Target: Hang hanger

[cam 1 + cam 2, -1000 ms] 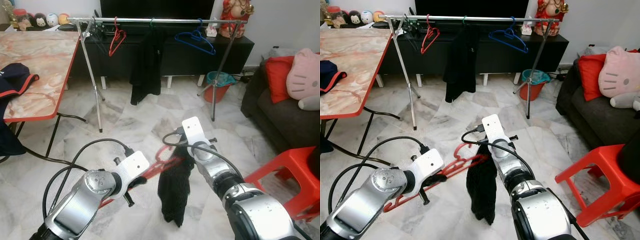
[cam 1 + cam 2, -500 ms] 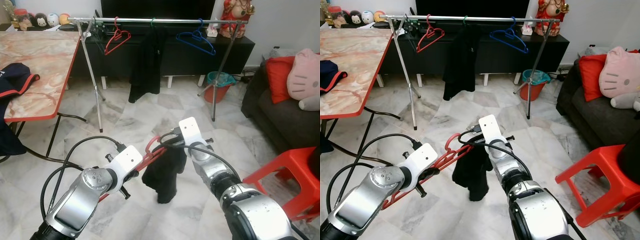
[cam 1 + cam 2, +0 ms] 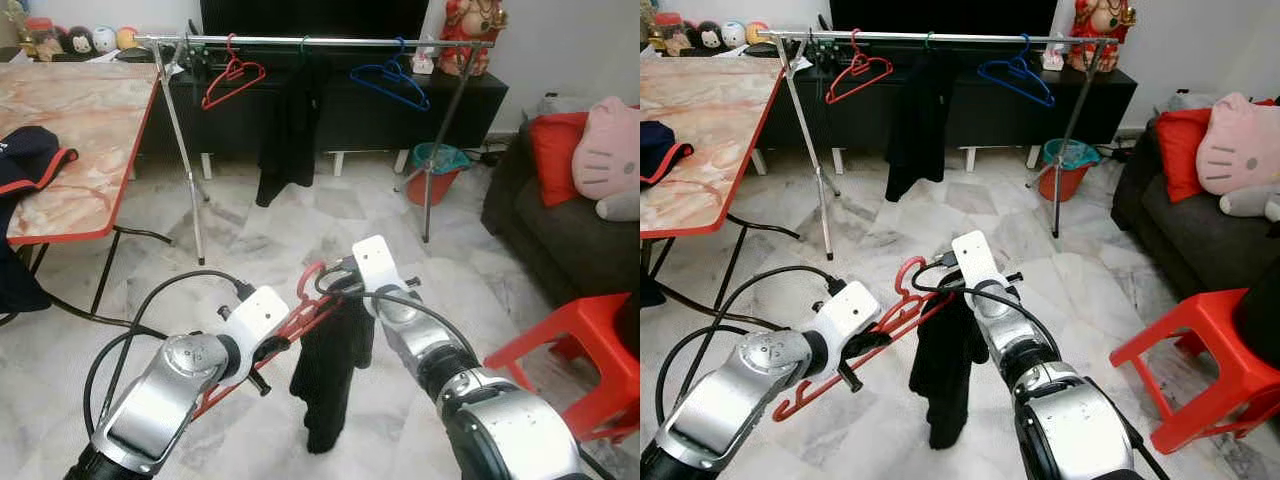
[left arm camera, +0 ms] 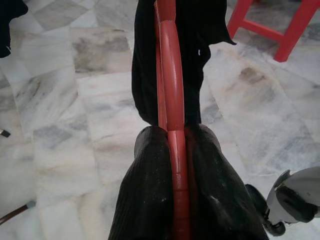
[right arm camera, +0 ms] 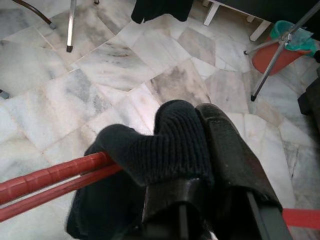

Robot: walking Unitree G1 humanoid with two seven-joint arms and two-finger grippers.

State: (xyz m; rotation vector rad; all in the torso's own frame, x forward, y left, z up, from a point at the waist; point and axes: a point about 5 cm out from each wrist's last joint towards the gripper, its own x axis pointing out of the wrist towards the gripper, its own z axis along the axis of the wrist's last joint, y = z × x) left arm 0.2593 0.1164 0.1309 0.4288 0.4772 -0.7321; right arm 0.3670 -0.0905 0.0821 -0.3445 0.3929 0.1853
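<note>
Hanger (image 3: 300, 318): red ribbed plastic, sitting between both grippers above the marble floor (image 3: 270, 240).
Left gripper (image 4: 175, 150): clamping the hanger.
Right gripper (image 5: 200, 150): pinching black knit garment (image 3: 328, 380).
Change: garment now hanging straighter.

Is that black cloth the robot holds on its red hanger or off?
On. The black cloth drapes over the red hanger, hanging toward the floor; the left tool clamps the hanger, the right tool pinches the cloth.

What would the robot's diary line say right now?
left gripper: shut on red plastic hanger | right gripper: shut on black knitted garment draped on hanger | silver clothes rail: ahead
</note>
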